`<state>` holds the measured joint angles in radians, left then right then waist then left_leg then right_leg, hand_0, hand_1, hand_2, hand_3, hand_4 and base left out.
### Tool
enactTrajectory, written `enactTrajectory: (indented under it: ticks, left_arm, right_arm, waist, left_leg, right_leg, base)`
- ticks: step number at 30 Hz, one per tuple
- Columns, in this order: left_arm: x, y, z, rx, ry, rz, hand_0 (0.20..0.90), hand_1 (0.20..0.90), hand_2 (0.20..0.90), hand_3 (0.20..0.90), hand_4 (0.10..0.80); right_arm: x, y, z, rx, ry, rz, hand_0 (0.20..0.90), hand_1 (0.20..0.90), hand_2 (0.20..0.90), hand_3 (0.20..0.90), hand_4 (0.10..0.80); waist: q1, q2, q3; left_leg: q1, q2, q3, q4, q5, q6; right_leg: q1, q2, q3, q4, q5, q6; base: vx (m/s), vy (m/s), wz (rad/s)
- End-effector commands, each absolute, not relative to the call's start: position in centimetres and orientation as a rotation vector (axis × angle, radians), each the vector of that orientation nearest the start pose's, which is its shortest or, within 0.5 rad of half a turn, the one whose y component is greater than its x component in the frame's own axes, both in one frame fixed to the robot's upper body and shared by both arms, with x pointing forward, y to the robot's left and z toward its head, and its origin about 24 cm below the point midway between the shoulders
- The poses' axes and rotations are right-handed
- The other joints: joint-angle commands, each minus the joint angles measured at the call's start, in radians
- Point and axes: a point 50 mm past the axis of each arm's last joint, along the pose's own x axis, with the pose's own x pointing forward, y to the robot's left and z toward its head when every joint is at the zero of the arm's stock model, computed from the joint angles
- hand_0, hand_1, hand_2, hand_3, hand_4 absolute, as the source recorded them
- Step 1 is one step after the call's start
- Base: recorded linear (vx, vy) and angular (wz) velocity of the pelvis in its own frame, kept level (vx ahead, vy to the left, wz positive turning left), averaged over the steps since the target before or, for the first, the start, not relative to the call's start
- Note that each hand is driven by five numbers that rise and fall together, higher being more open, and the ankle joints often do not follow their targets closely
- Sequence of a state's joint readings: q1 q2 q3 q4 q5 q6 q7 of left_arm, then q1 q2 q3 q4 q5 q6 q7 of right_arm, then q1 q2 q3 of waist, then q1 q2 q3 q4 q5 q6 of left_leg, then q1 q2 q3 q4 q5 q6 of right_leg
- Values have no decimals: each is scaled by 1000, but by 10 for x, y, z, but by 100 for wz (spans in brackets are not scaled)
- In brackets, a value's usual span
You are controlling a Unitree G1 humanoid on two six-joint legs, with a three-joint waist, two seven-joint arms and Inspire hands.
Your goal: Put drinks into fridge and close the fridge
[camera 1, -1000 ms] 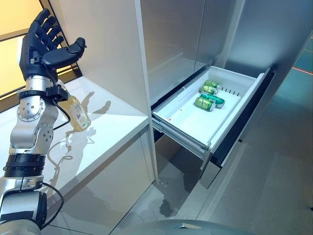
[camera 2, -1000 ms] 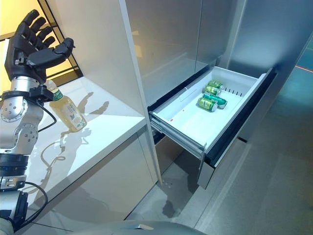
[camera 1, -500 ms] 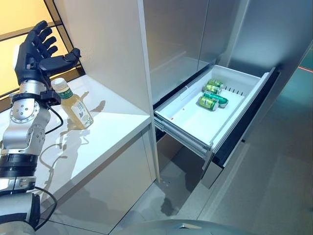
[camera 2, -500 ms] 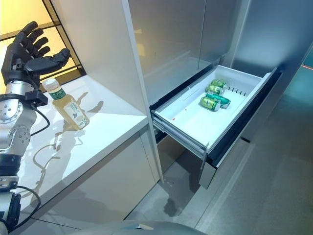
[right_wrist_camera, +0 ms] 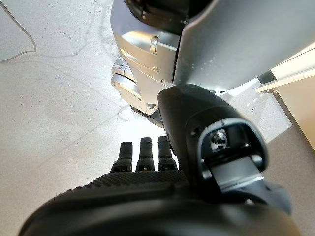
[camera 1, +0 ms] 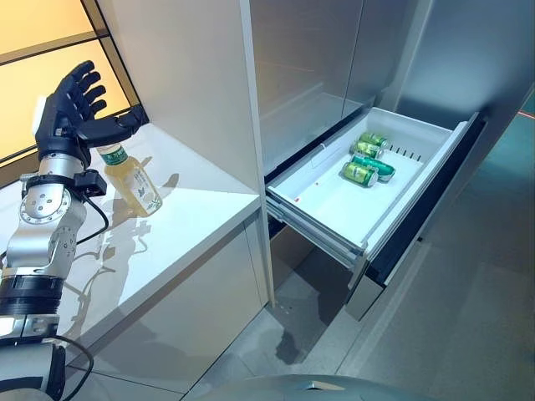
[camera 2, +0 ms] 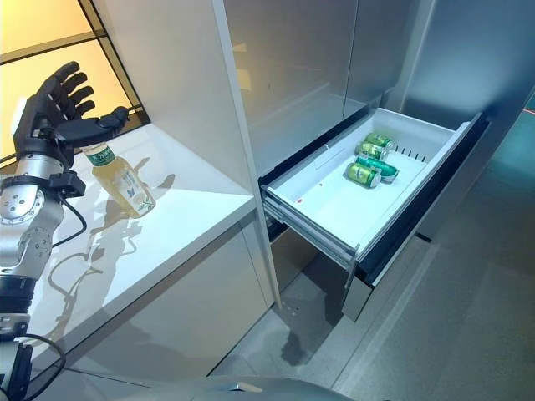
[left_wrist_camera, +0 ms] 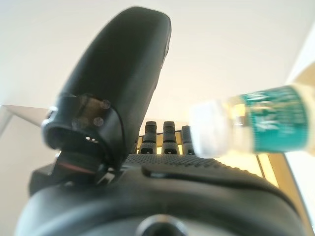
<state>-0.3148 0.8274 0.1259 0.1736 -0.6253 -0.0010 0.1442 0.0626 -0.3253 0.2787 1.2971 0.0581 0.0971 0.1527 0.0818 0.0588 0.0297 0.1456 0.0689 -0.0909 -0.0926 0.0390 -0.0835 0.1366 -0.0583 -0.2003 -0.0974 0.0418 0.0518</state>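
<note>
A clear bottle (camera 1: pixel 135 179) of yellowish drink, with a white cap and a green label, stands on the white counter (camera 1: pixel 184 225). My left hand (camera 1: pixel 62 125) is open just to the left of its neck, fingers spread and thumb reaching over the cap, touching nothing. In the left wrist view the bottle's capped neck (left_wrist_camera: pixel 246 122) shows past the thumb (left_wrist_camera: pixel 118 73). The fridge drawer (camera 1: pixel 326 213) is pulled out, with several green cans (camera 1: pixel 359 173) lying at its far end. My right hand (right_wrist_camera: pixel 147 191) shows only in its own wrist view, fingers straight, hanging over the floor and holding nothing.
A tall white cabinet panel (camera 1: pixel 188 83) rises between the counter and the steel fridge front (camera 1: pixel 309 67). The open drawer juts out over the grey floor (camera 1: pixel 468 317). An orange window wall (camera 1: pixel 42 50) lies behind the counter.
My left hand has come down from high above the counter to the level of the bottle's cap, still open. The bottle and the drawer have not moved; the head camera has shifted a little.
</note>
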Motion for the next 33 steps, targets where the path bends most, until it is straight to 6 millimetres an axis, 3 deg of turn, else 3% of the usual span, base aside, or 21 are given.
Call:
enactTrajectory:
  ticks: [1,33]
  left_arm:
    - [287,329,247,210,-512,342,900,900,900,900,800]
    - [300,297,157,159,-248,241,900,900,900,900,800]
  right_arm:
    - [51,-232,-169,-208,1457,163,900,900,900,900,800]
    - [56,-229,-169,-209,1455,164,900,900,900,900,800]
  waist:
    - [-9,-17,-3]
    - [-14,-28,8]
  left_leg:
    - [-13,-115,15,5,-51,82]
    - [-9,-117,20,5,-49,88]
  right_leg:
    - [22,20,13,30,-59,4]
    - [23,20,16,29,-49,5]
  base:
    - [0,0,0]
    - [0,0,0]
